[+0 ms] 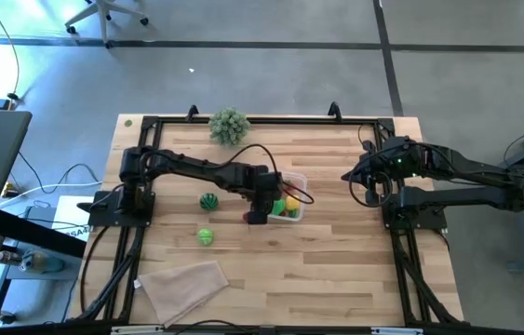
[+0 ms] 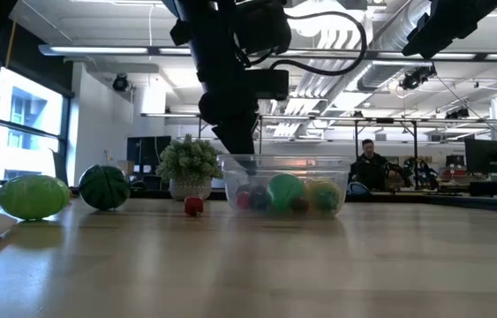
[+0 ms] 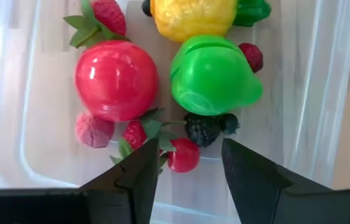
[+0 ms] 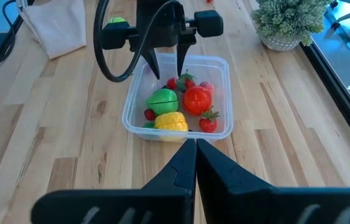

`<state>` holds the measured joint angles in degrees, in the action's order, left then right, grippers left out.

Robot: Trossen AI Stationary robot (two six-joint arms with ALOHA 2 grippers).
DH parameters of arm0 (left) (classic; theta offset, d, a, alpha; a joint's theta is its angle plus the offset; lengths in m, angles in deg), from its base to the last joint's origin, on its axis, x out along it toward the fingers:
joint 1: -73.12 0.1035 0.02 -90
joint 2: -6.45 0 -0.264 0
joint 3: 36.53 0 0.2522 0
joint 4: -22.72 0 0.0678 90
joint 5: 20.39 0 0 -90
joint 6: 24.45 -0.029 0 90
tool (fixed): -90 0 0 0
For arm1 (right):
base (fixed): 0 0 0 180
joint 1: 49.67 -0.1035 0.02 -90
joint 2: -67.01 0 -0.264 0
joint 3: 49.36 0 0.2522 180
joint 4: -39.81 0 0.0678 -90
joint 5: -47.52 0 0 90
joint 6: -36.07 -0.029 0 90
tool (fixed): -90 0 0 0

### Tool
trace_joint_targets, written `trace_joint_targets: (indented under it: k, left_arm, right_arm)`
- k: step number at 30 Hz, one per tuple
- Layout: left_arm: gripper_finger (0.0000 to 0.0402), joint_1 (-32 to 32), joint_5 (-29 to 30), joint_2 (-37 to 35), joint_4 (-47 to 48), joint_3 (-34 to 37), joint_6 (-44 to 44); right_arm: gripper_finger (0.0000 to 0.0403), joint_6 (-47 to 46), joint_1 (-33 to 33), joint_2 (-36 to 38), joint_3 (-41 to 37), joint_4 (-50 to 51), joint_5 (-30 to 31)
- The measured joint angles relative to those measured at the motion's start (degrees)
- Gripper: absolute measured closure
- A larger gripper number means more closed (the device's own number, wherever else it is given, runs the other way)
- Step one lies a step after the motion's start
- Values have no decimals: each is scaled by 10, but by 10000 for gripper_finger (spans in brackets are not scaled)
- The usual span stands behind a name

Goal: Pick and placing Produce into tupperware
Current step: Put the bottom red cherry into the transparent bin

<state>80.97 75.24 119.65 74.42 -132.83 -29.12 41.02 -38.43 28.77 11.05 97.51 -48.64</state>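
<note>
Left gripper (image 4: 169, 67) open above tupperware (image 4: 219, 66)

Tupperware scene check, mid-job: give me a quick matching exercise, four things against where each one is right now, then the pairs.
Things:
1. left gripper
2. right gripper
3. dark green ball
4. yellow piece

Places:
A. on the bare table, outside the tupperware
B. lying inside the tupperware
C. open, fingers pointing down over the tupperware
D. shut, held back on the table's right side

Pairs: 1-C, 2-D, 3-A, 4-B
</note>
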Motion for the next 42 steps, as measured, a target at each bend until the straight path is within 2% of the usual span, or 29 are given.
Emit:
trace_joint_targets:
  k: [5, 10, 17, 25, 32, 36, 42]
  left_arm:
    - [244, 0, 0, -20, 9, 0, 5]
    - [248, -4, -6, -72, 34, 0, 23]
    - [247, -38, 35, -145, 71, 7, 52]
    - [246, -77, 60, -190, 47, 95, 106]
    - [246, -75, 56, -215, -90, 225, 227]
    - [247, -75, 66, -218, -129, 255, 351]
    - [243, -76, 66, -218, -140, 277, 506]
  right_arm:
    - [401, 0, 0, 0, 0, 0, 0]
    - [401, 0, 0, 0, 0, 1, 0]
    - [401, 0, 0, 0, 0, 0, 0]
    - [401, 0, 0, 0, 0, 0, 0]
    - [401, 0, 0, 0, 0, 0, 0]
    - [401, 0, 0, 0, 0, 0, 0]
    - [401, 0, 0, 0, 0, 1, 0]
